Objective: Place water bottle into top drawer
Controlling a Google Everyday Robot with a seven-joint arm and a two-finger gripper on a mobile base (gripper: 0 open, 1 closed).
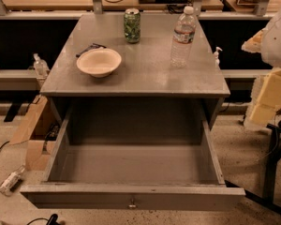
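A clear ribbed plastic water bottle with a white screw cap point(183, 35) stands upright on the grey metal desk point(150, 78), a little in front of its middle, near the right edge but apart from it. Its white-and-red label band carries writing that cannot be read.

Below the desktop, the wide, deep grey metal top drawer point(131, 197) is pulled far out toward the camera. It is as wide as the desk, its mouth faces up, and its grey floor shows from wall to wall. A small metal pull point(132, 203) sits at the middle of its front panel.

The cream-and-white tool point(270, 95) hangs at the right border, off the desk's right edge, level with the desktop's front and well apart from the bottle. It is spread fully open.

A green patterned drink can point(132, 26) stands at the back centre, left of the bottle and shorter than it; no lettering can be made out on it. A shallow cream bowl point(99, 62) sits toward the left front, with a thin dark object point(90, 48) just behind it.

A small pump-top dispenser bottle point(217, 55) pokes up beyond the right edge, and another point(40, 64) stands on the low shelf at left. An open cardboard box point(33, 125) leans beside the drawer's left wall.
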